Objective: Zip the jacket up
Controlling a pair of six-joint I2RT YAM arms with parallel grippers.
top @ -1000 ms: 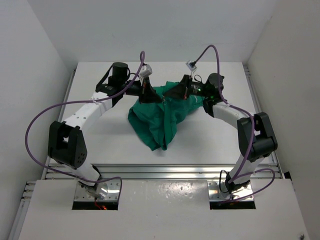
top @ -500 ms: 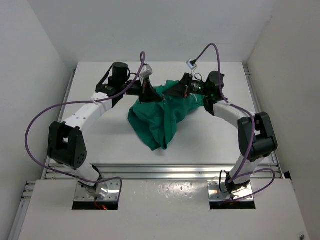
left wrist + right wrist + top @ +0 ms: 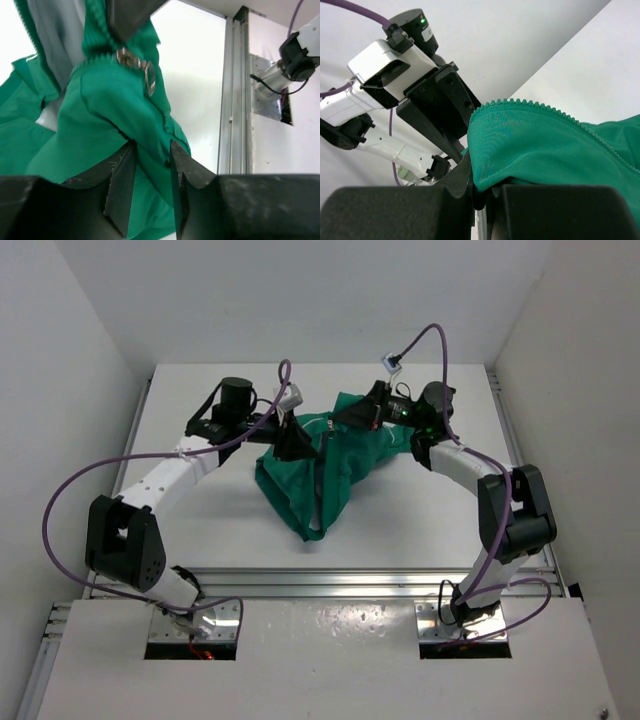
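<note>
Right wrist: green jacket (image 3: 545,145), toothed edge

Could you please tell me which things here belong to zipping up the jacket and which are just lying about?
Job in hand: jacket, zipper pull, left tool, right tool.
Just there: table, purple cables, metal rail.

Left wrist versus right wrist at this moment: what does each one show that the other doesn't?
Left wrist only: the metal zipper pull hanging on the jacket, its grey lining, and a fold beyond the open left hand. Right wrist only: the right hand shut on a toothed edge, plus the left arm's white wrist. Both: green jacket fabric.
</note>
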